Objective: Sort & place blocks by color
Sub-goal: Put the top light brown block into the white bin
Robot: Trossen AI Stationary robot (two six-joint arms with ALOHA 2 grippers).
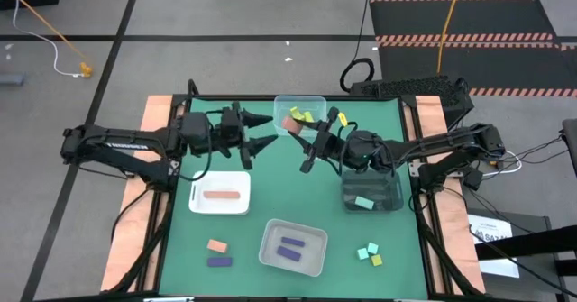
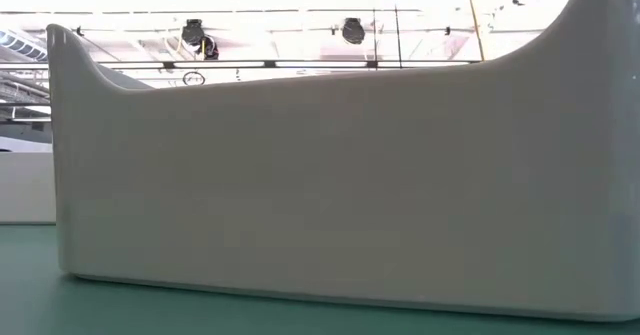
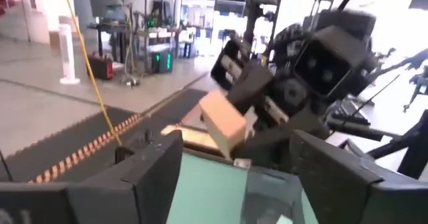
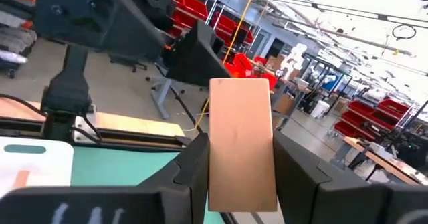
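My right gripper [image 1: 305,140] hangs above the table's middle, shut on a salmon-orange block [image 4: 241,140], which also shows in the left wrist view [image 3: 224,120]. Facing it from the left, my left gripper [image 1: 268,131] stands open a short way off the block and touches nothing. Other blocks lie sorted: yellow ones [image 1: 306,115] in a clear tray [image 1: 281,102], a salmon bar [image 1: 221,195] in a white tray [image 1: 196,205], purple bars [image 1: 290,248] in a near tray [image 1: 267,259], and a teal one [image 1: 363,202] in a dark container [image 1: 393,187]. My right gripper pinches the salmon block's two broad faces [image 4: 215,177] between its two fingers. The fingers come level from the table's right side. The block's free end [image 4: 241,93] sticks out past the fingertips, and the block is lifted clear of the table.
Loose blocks lie near the front edge: a salmon one [image 1: 216,245] and a purple one [image 1: 219,261] at the left, teal [image 1: 365,251] and yellow [image 1: 376,260] at the right. In the low view a white tray wall [image 2: 330,175] fills the picture.
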